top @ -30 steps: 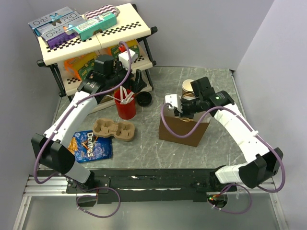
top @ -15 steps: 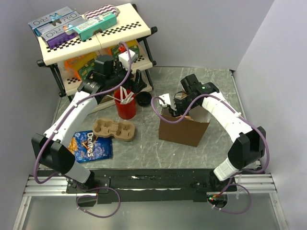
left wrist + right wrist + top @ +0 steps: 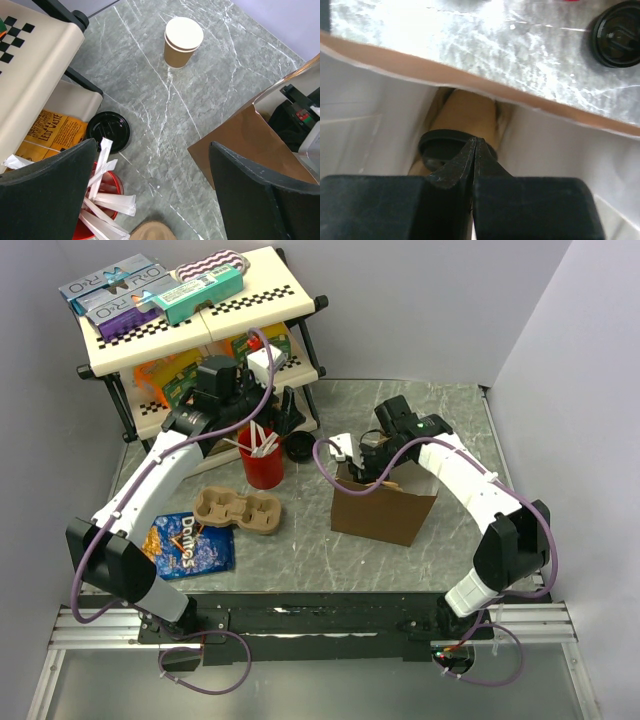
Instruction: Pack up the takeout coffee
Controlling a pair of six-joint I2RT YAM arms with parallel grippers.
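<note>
The takeout coffee (image 3: pixel 451 146), a tan cup with a black lid, stands inside the brown paper bag (image 3: pixel 385 508), whose white inner walls (image 3: pixel 375 115) surround it. My right gripper (image 3: pixel 475 143) is shut with nothing between its tips, reaching into the bag's mouth, its tips right at the lid's rim. From above, the right gripper (image 3: pixel 380 472) sits at the bag's top edge and hides the coffee. My left gripper (image 3: pixel 154 145) hangs open and empty above the table between the red cup (image 3: pixel 95 215) and the bag (image 3: pixel 250 145).
A lidless tan cup (image 3: pixel 183 41) stands behind the bag. A loose black lid (image 3: pixel 300 447) lies by the shelf rack (image 3: pixel 190 320). The red cup of white sticks (image 3: pixel 262 462), a pulp cup carrier (image 3: pixel 238 510) and a Doritos bag (image 3: pixel 187 543) sit left of the bag.
The right arm has swung its wrist back and to the left over the bag's mouth, hiding the lidless cup from above. The left arm has stayed still.
</note>
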